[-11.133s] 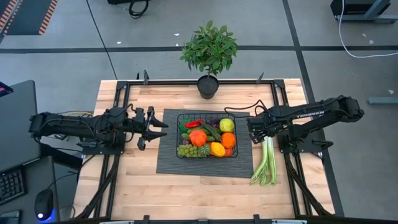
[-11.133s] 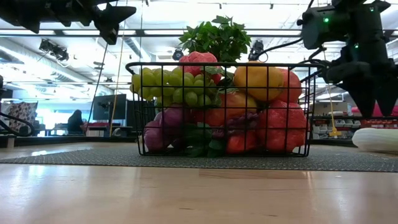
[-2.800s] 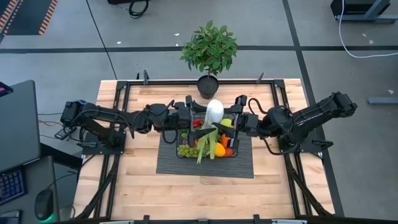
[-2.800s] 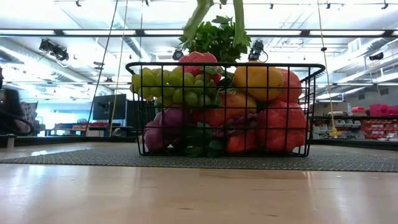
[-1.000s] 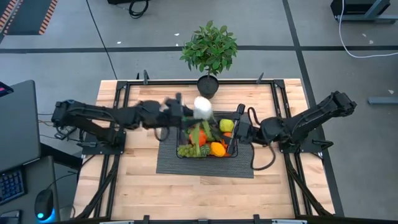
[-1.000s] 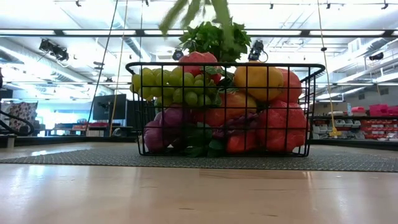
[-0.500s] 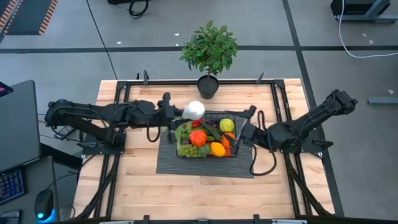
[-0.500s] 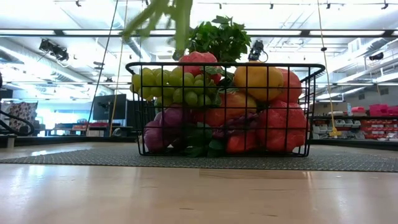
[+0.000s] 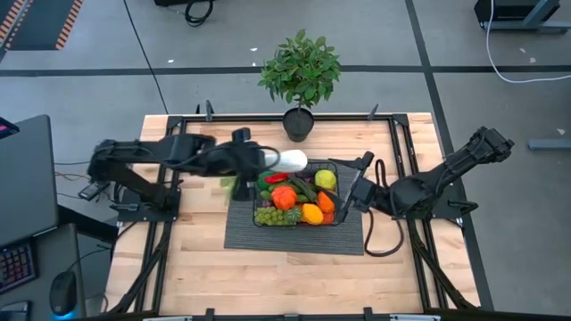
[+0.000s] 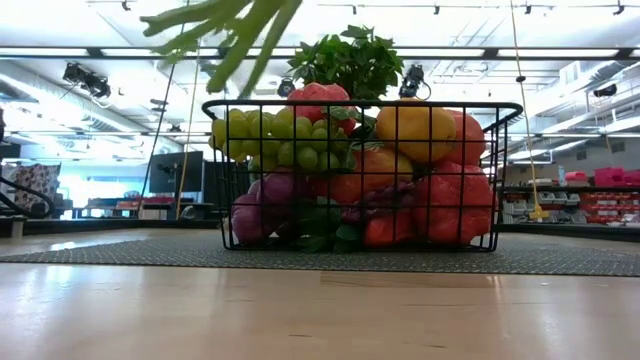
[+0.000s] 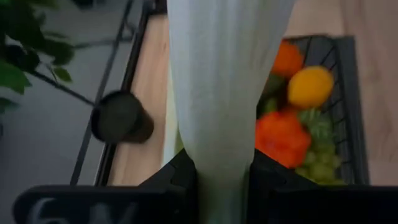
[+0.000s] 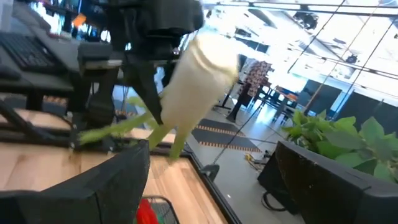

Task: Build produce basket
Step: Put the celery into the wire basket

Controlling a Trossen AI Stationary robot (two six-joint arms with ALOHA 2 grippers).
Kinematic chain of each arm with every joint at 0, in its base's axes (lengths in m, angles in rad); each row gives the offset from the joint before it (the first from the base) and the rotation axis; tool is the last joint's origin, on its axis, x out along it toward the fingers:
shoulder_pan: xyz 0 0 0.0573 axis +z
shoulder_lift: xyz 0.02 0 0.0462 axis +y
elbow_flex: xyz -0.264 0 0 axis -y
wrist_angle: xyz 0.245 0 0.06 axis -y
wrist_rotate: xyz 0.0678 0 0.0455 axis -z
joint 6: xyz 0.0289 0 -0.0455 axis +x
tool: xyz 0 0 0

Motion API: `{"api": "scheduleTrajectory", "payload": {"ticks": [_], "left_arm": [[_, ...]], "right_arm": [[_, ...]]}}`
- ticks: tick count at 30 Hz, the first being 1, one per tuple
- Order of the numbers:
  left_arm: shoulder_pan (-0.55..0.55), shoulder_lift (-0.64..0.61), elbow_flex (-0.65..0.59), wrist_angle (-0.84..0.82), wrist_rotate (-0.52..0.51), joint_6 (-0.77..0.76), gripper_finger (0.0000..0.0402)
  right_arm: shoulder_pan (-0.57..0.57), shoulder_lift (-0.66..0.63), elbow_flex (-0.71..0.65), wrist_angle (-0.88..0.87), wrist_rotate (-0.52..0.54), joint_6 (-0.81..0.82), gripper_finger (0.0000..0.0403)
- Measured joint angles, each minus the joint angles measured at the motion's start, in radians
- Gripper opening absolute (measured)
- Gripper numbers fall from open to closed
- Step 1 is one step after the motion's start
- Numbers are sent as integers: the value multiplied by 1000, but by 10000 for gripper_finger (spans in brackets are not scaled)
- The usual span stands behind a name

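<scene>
The black wire basket (image 9: pixel 332 169) stands on a dark ribbed mat (image 9: pixel 294 236), filled with grapes, oranges, peppers and other toy produce (image 10: pixel 350 170). My left gripper (image 9: pixel 260 161) is shut on the long leek (image 9: pixel 290 160) above the basket's far left corner. The leek's white end points toward the table's right, and its green leaves (image 10: pixel 220 30) trail to the left. My right gripper (image 9: pixel 351 185) is open and empty beside the basket's right side. My left gripper pinches the leek's white stalk (image 11: pixel 217 124) between its two fingers (image 11: pixel 180 171), which lie across the stalk. The leek is lifted clear above the basket's far left corner. It lies tilted, with the white end (image 9: pixel 294 160) past the fingers and the leaves on the other side.
A leafy potted plant (image 9: pixel 301 71) stands at the table's far edge, just behind the basket. Black frame rails (image 9: pixel 178 134) run along the table's left, right and far sides. Bare wood lies in front of the mat (image 9: pixel 294 276).
My left gripper has turned while holding the leek. The green leaves have swung from over the basket toward the table's left and risen nearer to level. The white end now points toward the table's right. My right gripper has risen and moved in toward the table's left.
</scene>
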Motion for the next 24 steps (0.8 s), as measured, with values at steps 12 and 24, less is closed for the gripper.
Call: {"api": "scheduleTrajectory", "payload": {"ticks": [12,24], "left_arm": [[20,353,325,-459,124,-50,89],[21,422,394,-417,157,-52,91]], "right_arm": [[41,4,0,-119,-6,7,352],[0,100,0,-204,-14,54,352]]}}
